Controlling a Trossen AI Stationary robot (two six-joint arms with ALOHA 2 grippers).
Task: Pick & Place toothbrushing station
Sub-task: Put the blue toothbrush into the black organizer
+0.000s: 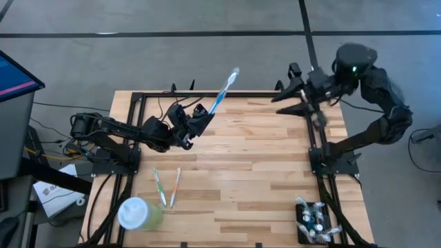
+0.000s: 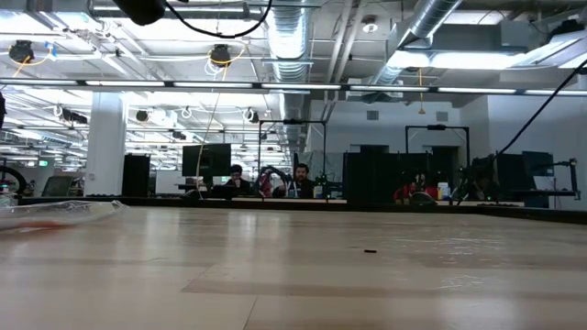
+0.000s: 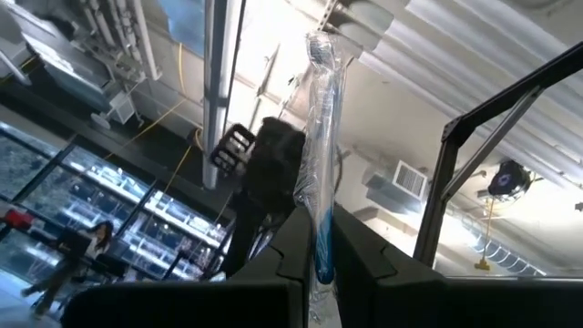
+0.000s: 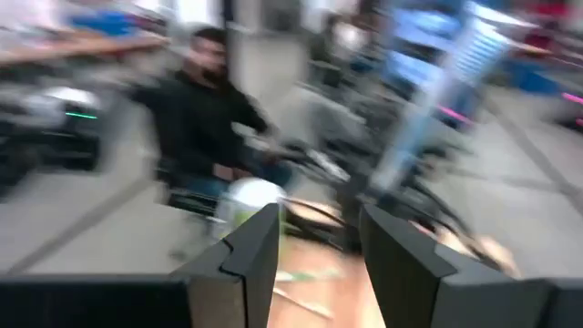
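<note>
the wooden table (image 1: 241, 172) is carrying the toothbrushing station (image 1: 314, 222) at its near right corner and a pale green cup (image 1: 140, 213) at its near left. the left gripper (image 1: 200, 117) is pinching a blue toothbrush (image 1: 223, 90) up over the far edge. the right gripper (image 1: 295, 102) is hanging with its fingers (image 4: 246, 255) parted on nothing over the far right corner, well apart from the station.

Open-plan lab, exposed ducts (image 2: 293, 41), monitor desks (image 2: 275, 188), seated people (image 2: 237, 176)

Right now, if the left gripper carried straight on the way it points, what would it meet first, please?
Probably nothing on the table: the left gripper, shut on a blue toothbrush, points up and outward over the table's far edge. The right gripper sits further right, likely off that line.
</note>
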